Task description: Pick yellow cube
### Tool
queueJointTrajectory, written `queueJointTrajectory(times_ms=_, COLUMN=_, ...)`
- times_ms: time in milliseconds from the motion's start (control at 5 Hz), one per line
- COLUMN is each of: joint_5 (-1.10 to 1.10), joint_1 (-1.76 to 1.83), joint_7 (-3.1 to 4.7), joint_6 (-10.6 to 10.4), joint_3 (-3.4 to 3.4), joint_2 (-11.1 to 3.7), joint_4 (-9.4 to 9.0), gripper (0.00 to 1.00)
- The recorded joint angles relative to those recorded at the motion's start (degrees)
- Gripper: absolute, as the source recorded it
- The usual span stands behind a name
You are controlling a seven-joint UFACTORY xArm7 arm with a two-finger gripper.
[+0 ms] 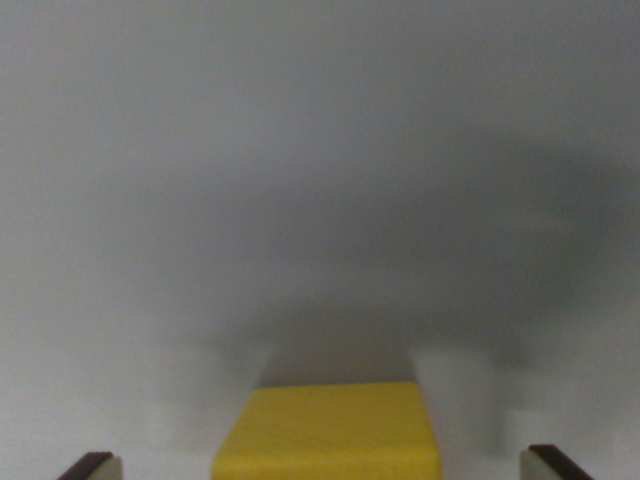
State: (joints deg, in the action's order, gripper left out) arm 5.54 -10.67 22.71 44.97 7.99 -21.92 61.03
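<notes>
**Cube between my fingers, grasp not yet made**

The bench (pixel 320 150) filled nearly the whole frame: a plain, pale grey surface, blurred and bare as far as I could see, with a soft dark shadow spreading across the right and lower middle. No wall, edge or other object showed, so of the room I could say nothing more.

The yellow cube (pixel 327 432) sat at the bottom centre of the frame, its top face towards me and its lower part cut off by the frame's edge. It looked square to my view, not skewed, and it rested on the bench with a darker shadow just beyond it.

My gripper (pixel 327 468) stood spread wide. One fingertip showed at the bottom left corner (pixel 92 466) and the other at the bottom right (pixel 552 463), each well clear of the cube's sides, with bare bench between pad and cube on both flanks. Nothing was held.

I judged the step in hand to be the final descent and closing. To do it well I needed to stay centred, since the gaps on either side looked about even, drop until the pads flanked the cube's side faces, and close evenly so neither pad nudged it first. Only then should I lift, straight up.
</notes>
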Motion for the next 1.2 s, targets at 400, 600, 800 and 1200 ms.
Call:
queueJointTrajectory(times_ms=400, joint_5=0.13, joint_1=-0.23, joint_7=0.51, joint_6=-1.00, joint_3=0.21, joint_2=-0.49, joint_4=-0.64, gripper=0.00)
queueJointTrajectory(times_ms=600, joint_5=0.22, joint_1=-0.41, joint_7=0.88, joint_6=-1.73, joint_3=0.37, joint_2=-0.84, joint_4=-1.11, gripper=0.00)
queueJointTrajectory(times_ms=800, joint_5=0.22, joint_1=-0.41, joint_7=0.88, joint_6=-1.73, joint_3=0.37, joint_2=-0.84, joint_4=-1.11, gripper=0.00)
queueJointTrajectory(times_ms=1200, joint_5=0.26, joint_1=-0.48, joint_7=1.03, joint_6=-2.03, joint_3=0.43, joint_2=-0.99, joint_4=-1.30, gripper=0.00)
